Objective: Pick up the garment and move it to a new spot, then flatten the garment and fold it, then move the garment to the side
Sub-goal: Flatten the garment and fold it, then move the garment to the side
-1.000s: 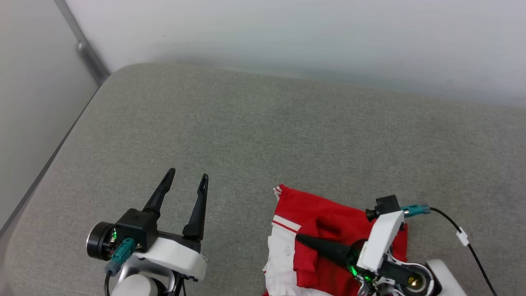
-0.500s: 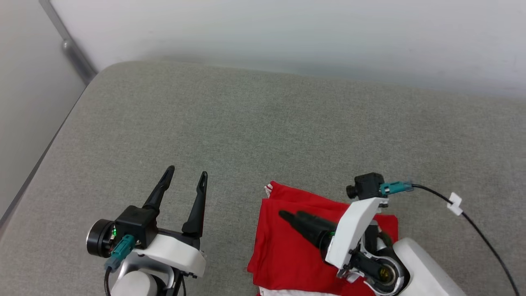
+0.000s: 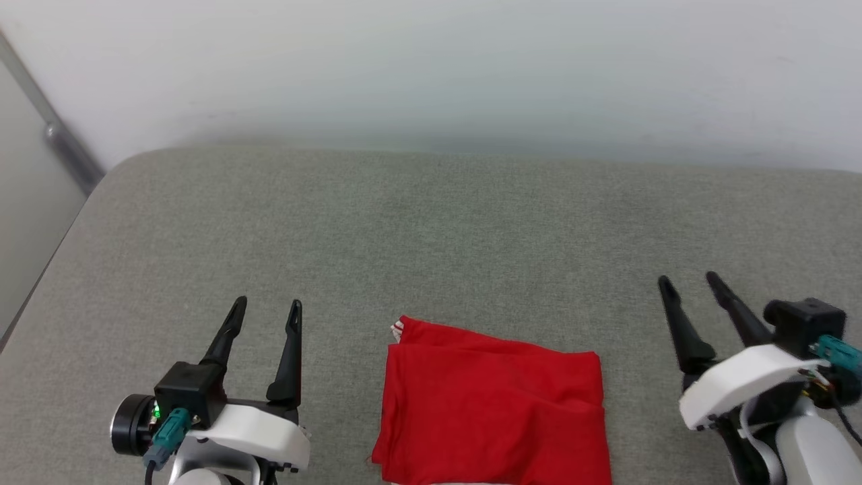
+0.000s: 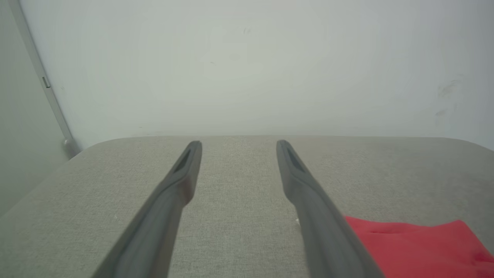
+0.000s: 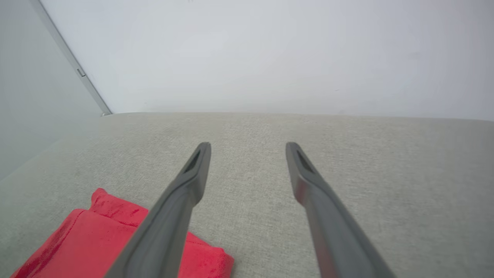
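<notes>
The garment (image 3: 491,411) lies folded into a compact red rectangle at the near middle of the grey cushion, a bit of striped trim showing at its far left corner. Its print is hidden. My left gripper (image 3: 266,308) stands open to its left, nothing between the fingers. My right gripper (image 3: 687,281) stands open to its right, clear of the cloth. In the left wrist view the garment (image 4: 417,247) sits at the lower right of the open left gripper (image 4: 238,143). In the right wrist view the garment (image 5: 85,247) lies at the lower left of the open right gripper (image 5: 247,145).
The grey cushion (image 3: 431,229) stretches wide behind the garment to a white wall (image 3: 431,67). Its rounded left edge drops off beside a grey metal post (image 3: 60,141) at the far left.
My right gripper has let go of the garment, opened and drawn back to the right. The garment now lies flat and folded. The head camera has shifted, so the whole picture moved.
</notes>
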